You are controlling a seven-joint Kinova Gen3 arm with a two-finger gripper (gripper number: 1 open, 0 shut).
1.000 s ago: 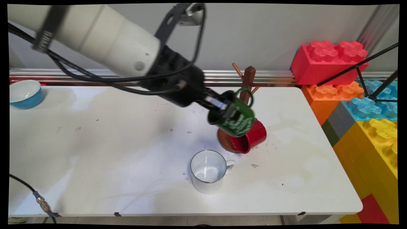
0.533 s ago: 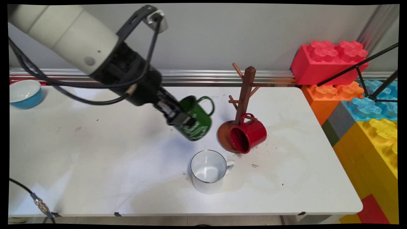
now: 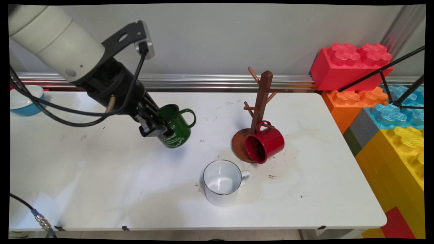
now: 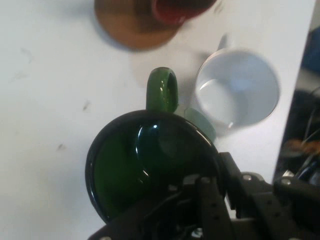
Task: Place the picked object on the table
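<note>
While your black two-finger hand [image 3: 156,126] pinches the glossy green enamel mug [image 3: 175,126] by its rim, you hold it tilted above the white desk [image 3: 101,176], left of the wooden mug tree [image 3: 260,101].

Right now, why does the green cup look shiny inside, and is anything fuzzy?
In the hand view, the green cup shows curved streaks of glare on its glossy inside, and the white cup and the wooden base behind it look soft. In the main view, the green cup in the hand looks sharp, with a faint shadow on the table.
</note>
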